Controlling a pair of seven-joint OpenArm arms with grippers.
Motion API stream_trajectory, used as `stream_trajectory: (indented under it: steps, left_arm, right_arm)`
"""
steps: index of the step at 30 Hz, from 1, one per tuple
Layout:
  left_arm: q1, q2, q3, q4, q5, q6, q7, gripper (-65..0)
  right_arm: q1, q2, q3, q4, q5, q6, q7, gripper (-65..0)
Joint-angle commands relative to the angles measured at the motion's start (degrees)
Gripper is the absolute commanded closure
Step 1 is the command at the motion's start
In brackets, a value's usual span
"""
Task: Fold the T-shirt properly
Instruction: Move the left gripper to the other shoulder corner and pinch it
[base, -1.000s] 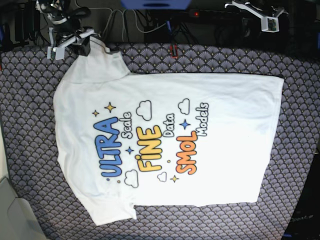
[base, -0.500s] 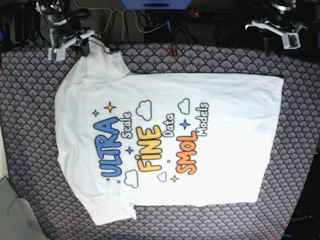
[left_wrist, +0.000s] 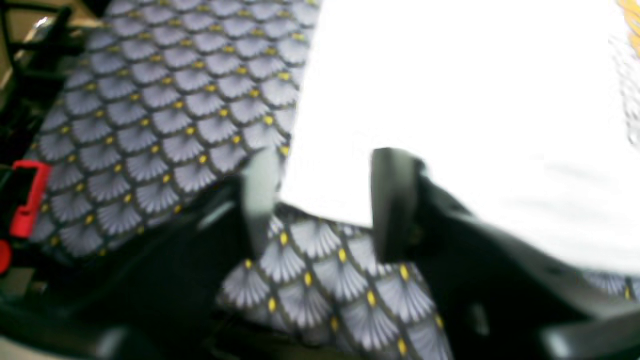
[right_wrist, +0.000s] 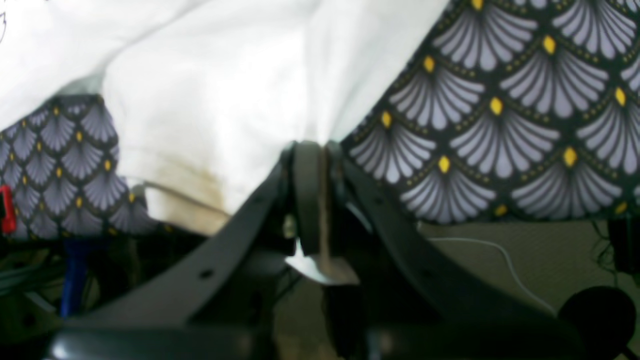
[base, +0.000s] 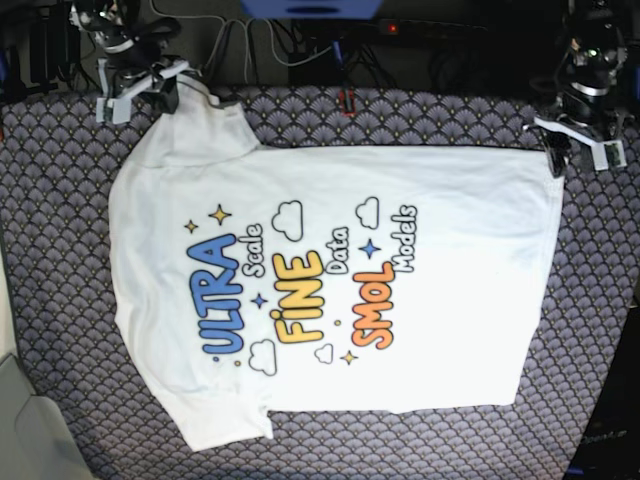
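White T-shirt (base: 330, 280) sleeve is pinched by the closed right tool (right_wrist: 312, 150); the open left tool (left_wrist: 320, 200) should be lowered squarely over the hem corner at the desk's (base: 600, 300) far edge.

T-shirt (base: 330, 280) flat on patterned tablecloth (base: 600, 300)

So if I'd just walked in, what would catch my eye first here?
Surely the big white T-shirt, spread print-up across a table cover patterned with grey fans. At its far edge, the right gripper pinches a sleeve, while the left gripper hangs open over a hem corner.
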Motion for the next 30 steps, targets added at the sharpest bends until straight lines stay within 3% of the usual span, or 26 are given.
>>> stream_trajectory:
  steps: [1,4,13,21,30]
  left_arm:
    - [-0.7,0.0,-1.7,-0.2,0.2,-1.0,-0.7,-34.0]
    - [-3.9,1.2,-4.5,-3.9,0.3,-2.9,1.5,-34.3]
    - [-8.6,0.8,-5.3,-13.7,0.3,-3.4,2.4,-34.3]
    - [-10.3,1.0,-4.8,-15.1,0.3,-3.4,2.4,-34.3]
    - [-10.7,1.1,-2.2,-15.2,0.3,-3.4,2.4,-32.6]
  right_arm:
    - [-0.6,0.4,0.2,0.4,0.1,0.3,-0.2,0.0]
    - [-0.6,0.4,0.3,0.4,0.1,0.3,-0.2,0.0]
    - [-0.5,0.4,0.1,0.4,0.1,0.3,-0.3,0.0]
    - [3.1,0.3,0.3,-0.8,0.2,0.3,-8.0,0.0]
    - [3.2,0.3,0.1,-1.1,0.2,0.3,-8.0,0.0]
